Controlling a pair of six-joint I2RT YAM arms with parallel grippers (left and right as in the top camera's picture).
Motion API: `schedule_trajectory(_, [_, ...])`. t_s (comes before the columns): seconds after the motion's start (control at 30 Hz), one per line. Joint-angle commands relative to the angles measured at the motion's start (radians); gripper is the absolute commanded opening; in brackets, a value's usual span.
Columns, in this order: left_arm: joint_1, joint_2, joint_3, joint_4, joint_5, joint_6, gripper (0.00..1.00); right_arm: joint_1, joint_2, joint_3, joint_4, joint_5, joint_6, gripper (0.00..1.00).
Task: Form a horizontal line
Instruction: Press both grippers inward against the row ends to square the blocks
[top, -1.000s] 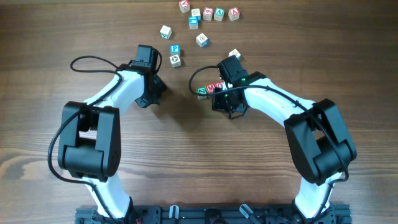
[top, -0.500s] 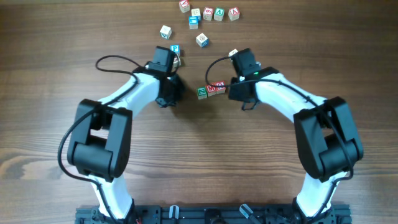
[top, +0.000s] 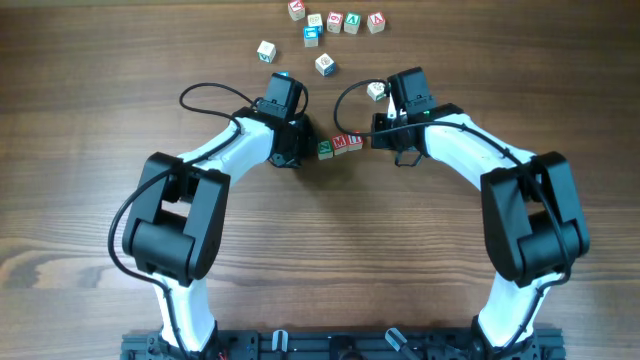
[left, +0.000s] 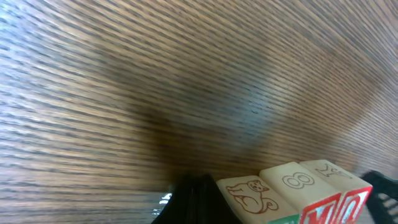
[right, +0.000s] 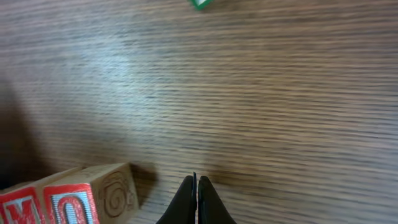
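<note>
Three pale wooden cubes lie side by side in a slightly slanted row: the green "N" cube (top: 326, 150), the red "M" cube (top: 341, 144) and the red arch-letter cube (top: 355, 140). My left gripper (top: 305, 151) is shut, its tip against the row's left end. In the left wrist view its dark tip (left: 194, 200) is beside the cat-face cube (left: 249, 193). My right gripper (top: 375, 141) is shut and empty, just right of the row. In the right wrist view its fingers (right: 198, 200) are a small gap from the spiral-face cube (right: 106, 190).
Several loose alphabet cubes lie at the far edge, among them a row of cubes (top: 334, 21), a blue cube (top: 311, 36), a single cube (top: 266, 50) and another (top: 325, 64). One cube (top: 376, 90) sits by the right wrist. A blue-lettered cube (top: 283, 77) peeks from behind the left arm.
My left arm has swung right to the row's left end. My right gripper has pulled off the cubes to the right of the row. The three cubes stayed about where they were.
</note>
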Motion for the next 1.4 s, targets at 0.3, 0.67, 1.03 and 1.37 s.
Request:
schedule_trajectory(0.3, [-0.014, 0.092, -0.047, -0.027, 0.009, 0.018, 0.04, 0.008, 0.044, -0.006, 0.065, -0.218, -0.019, 0.04])
schedule_trajectory(0.67, [-0.014, 0.092, -0.047, 0.005, 0.009, -0.011, 0.04, 0.009, 0.044, -0.006, 0.034, -0.266, -0.017, 0.04])
schedule_trajectory(1.03, [-0.014, 0.092, -0.047, 0.056, 0.008, -0.011, 0.04, 0.008, 0.044, -0.006, -0.003, -0.265, -0.017, 0.05])
schedule_trajectory(1.37, [-0.014, 0.092, -0.047, 0.058, -0.03, -0.01, 0.06, 0.008, 0.044, -0.006, -0.013, -0.259, -0.017, 0.05])
